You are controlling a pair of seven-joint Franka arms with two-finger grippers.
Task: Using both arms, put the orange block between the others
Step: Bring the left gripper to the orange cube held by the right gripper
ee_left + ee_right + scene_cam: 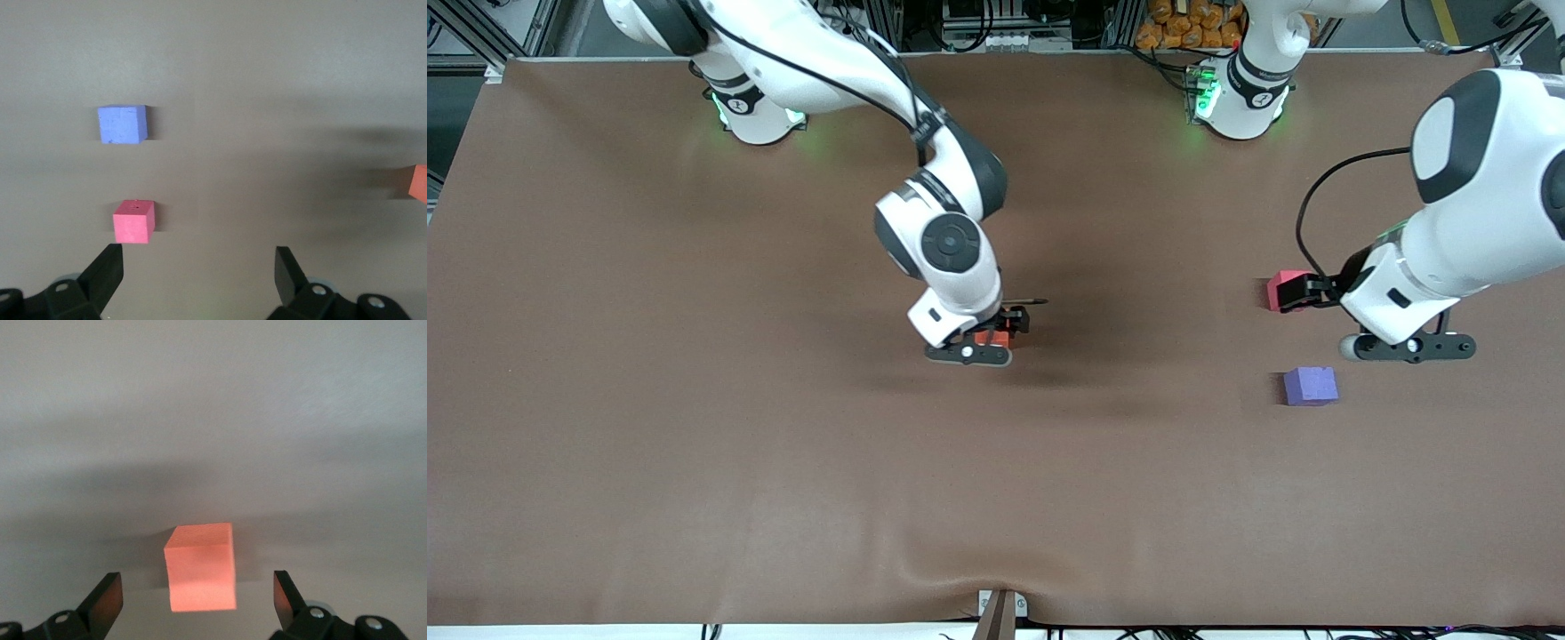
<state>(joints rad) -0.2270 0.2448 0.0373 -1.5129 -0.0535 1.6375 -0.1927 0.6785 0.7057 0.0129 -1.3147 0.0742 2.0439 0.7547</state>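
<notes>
The orange block rests on the brown table near its middle. My right gripper is open well above it. The block's edge also shows in the left wrist view. The pinkish-red cube and the purple-blue cube sit toward the left arm's end, the purple-blue one nearer the front camera. My left gripper hangs open high above the table, holding nothing.
A wide stretch of bare table separates the orange block from the two cubes. A small bracket sits at the table edge nearest the front camera. Orange items and cables lie off the table by the arm bases.
</notes>
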